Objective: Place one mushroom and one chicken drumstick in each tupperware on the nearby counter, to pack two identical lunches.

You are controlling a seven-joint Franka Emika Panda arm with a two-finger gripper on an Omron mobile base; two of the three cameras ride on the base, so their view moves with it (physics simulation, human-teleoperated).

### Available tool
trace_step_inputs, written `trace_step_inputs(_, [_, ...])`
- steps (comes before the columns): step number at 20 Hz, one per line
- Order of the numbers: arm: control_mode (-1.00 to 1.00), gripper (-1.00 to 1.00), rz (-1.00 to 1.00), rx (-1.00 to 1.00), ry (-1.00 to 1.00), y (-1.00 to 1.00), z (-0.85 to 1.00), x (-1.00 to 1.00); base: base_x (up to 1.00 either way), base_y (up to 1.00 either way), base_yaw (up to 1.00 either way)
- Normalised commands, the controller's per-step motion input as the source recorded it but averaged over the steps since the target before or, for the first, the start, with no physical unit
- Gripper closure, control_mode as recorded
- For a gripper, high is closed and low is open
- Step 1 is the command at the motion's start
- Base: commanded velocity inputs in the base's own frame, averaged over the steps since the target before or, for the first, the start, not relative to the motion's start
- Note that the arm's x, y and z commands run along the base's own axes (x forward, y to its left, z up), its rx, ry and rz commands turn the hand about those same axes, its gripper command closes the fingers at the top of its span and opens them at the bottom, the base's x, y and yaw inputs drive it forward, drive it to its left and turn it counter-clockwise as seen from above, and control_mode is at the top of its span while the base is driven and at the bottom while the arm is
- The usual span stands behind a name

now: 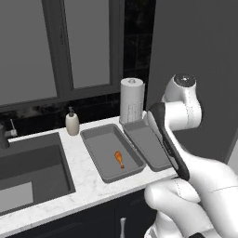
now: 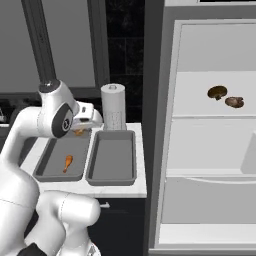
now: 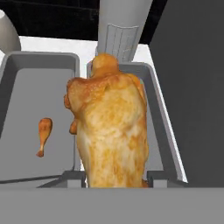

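Hand view: end effector [image 3: 114,181] clamped on drumstick [image 3: 111,131]; left tupperware [image 1: 95,155] holds small drumstick [image 1: 119,159]; right tupperware [image 2: 111,160] bare.

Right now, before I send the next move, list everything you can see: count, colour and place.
tupperware: two, grey, side by side on the counter; left one, right one
chicken drumstick: two, orange-brown; one lying in the left tupperware, one held up close in the hand view
mushroom: two, brown, on a white fridge shelf
paper towel roll: one, white, behind the tupperware
soap dispenser: one, cream, by the sink
sink: one, dark, inset left
fridge: one, white inside, open, right
gripper: one, white, jaws shut on the drumstick, over the tupperware
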Motion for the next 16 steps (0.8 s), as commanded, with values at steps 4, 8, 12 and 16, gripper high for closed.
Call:
trace_step_inputs(4, [-1.0,1.0,-0.06,0.0,0.24,-0.14,-0.69,0.08,0.0,0.0,0.0])
trace_step_inputs(8, [-1.0,1.0,-0.03,0.0,0.09,-0.14,-0.73,0.08,0.0,0.0,0.0])
trace_step_inputs(12, [-1.0,1.0,0.0,0.0,0.04,-0.2,-0.57,0.32,0.0,0.0,0.0])
trace_step_inputs(16, [-1.0,1.0,0.0,0.0,0.08,-0.21,-0.45,0.44,0.0,0.0,0.0])
